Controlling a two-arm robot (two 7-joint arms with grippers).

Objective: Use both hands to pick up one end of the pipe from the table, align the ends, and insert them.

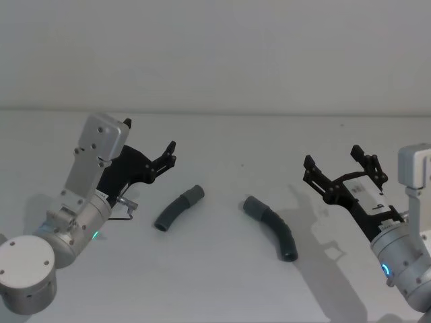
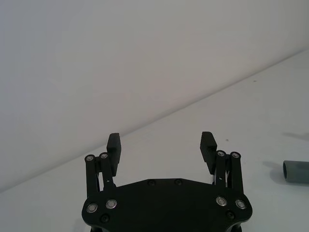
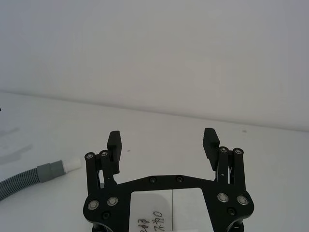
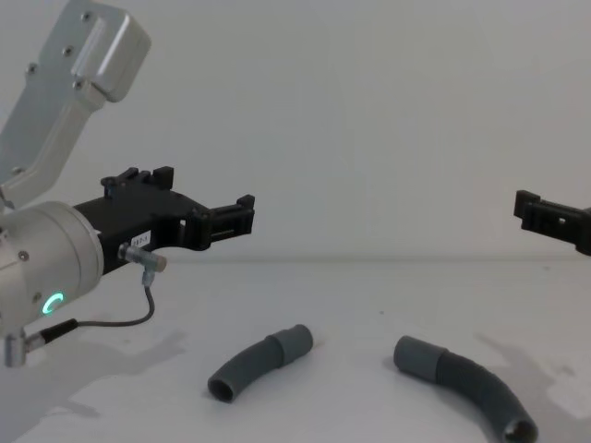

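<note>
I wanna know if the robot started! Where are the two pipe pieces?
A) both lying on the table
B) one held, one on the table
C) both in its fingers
A: the shorter pipe piece and the longer pipe piece both lie on the table.

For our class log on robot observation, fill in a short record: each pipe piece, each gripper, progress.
Shorter piece: dark grey curved ribbed hose, lying on the plain white table, left
Longer piece: similar dark grey ribbed hose, lying right of it, not touching
Left gripper: black, fingers open, empty, above the table
Right gripper: black, fingers open, empty
Progress: nothing lifted, ends unjoined
</note>
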